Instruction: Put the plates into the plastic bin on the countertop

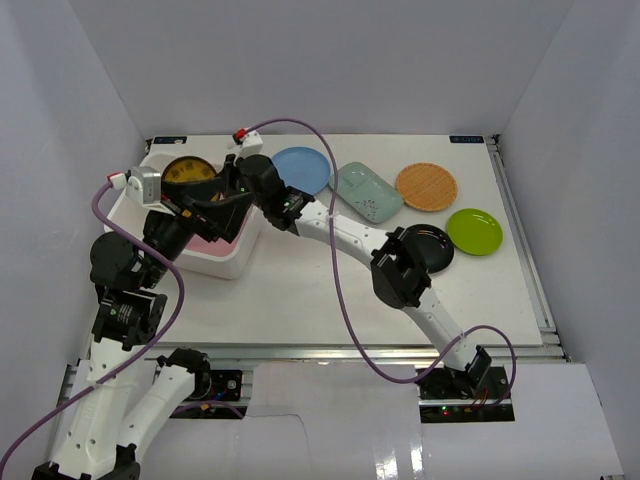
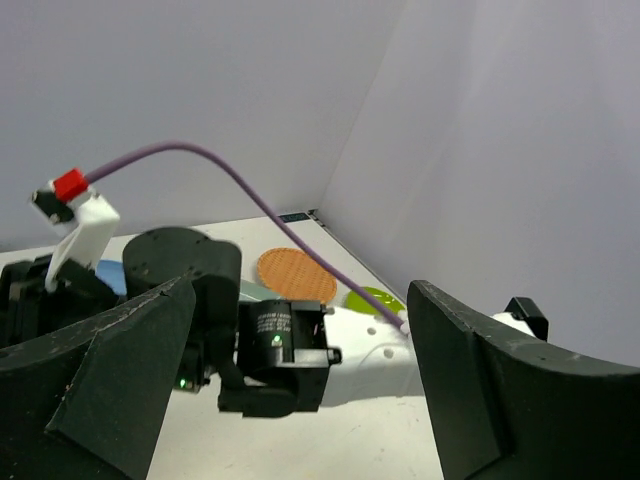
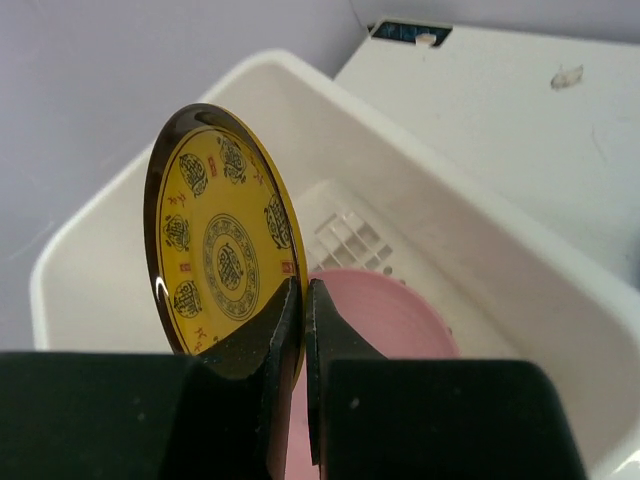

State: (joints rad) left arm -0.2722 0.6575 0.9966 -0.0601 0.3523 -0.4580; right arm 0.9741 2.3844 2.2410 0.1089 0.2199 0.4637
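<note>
My right gripper (image 1: 218, 177) (image 3: 303, 290) is shut on the rim of the yellow plate with dark pattern (image 1: 187, 172) (image 3: 215, 240). It holds the plate on edge over the white plastic bin (image 1: 232, 262) (image 3: 480, 230). A pink plate (image 1: 212, 242) (image 3: 390, 320) lies inside the bin. My left gripper (image 1: 218, 218) (image 2: 300, 400) is open and empty above the bin, facing the right arm's wrist (image 2: 275, 355). On the countertop (image 1: 300, 300) lie the blue plate (image 1: 300, 170), pale green dish (image 1: 367, 190), orange textured plate (image 1: 426, 186) (image 2: 297, 275), lime green plate (image 1: 474, 231) (image 2: 375, 300) and black plate (image 1: 425, 247).
The right arm (image 1: 350, 235) stretches across the table from the bottom right to the bin, passing over the black plate's edge. Its purple cable (image 1: 340, 300) loops above the table. White walls (image 1: 560, 90) enclose the table.
</note>
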